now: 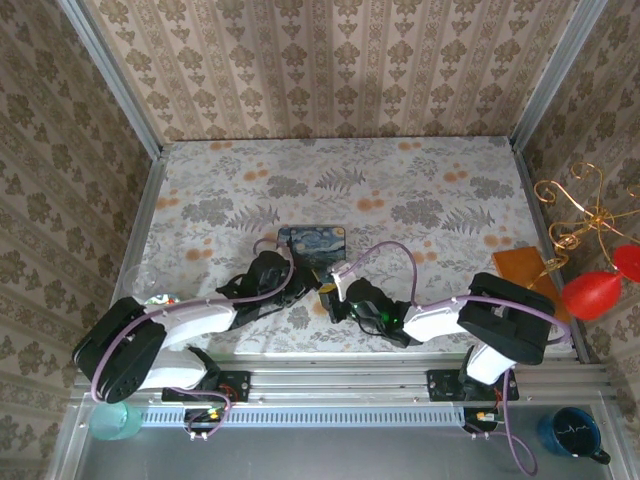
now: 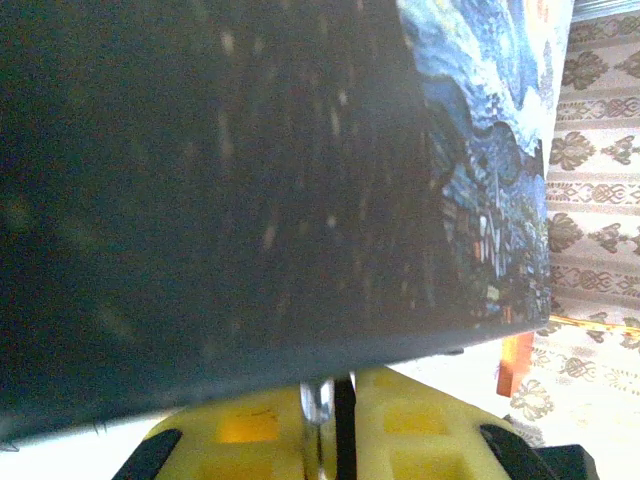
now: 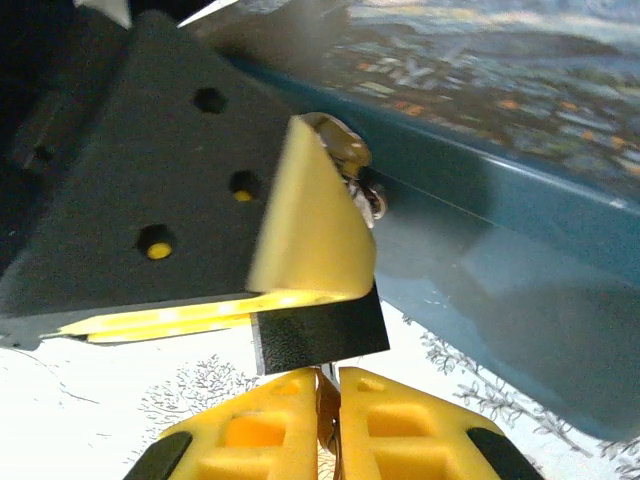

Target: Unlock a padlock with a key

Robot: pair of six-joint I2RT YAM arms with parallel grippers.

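The tiny dark padlock (image 3: 318,336) hangs just in front of the blue swirl-painted tin (image 1: 312,243). In the right wrist view its black body pokes out under the left gripper's yellow finger (image 3: 305,225), with silvery metal (image 3: 350,155) above. My left gripper (image 2: 335,388) is shut on the thin silvery shackle (image 2: 318,402), close against the tin's dark side (image 2: 200,170). My right gripper (image 3: 330,385) is shut on the key (image 3: 328,405), whose tip meets the underside of the padlock body. From above, the left gripper (image 1: 298,283) and right gripper (image 1: 333,300) meet tip to tip.
An orange block (image 1: 527,268) lies at the right edge beside a gold wire stand (image 1: 585,215) and a red bulb (image 1: 590,295). A clear glass (image 1: 140,283) stands at the left. A blue mug (image 1: 570,433) and a teal cup (image 1: 115,420) sit below the rail.
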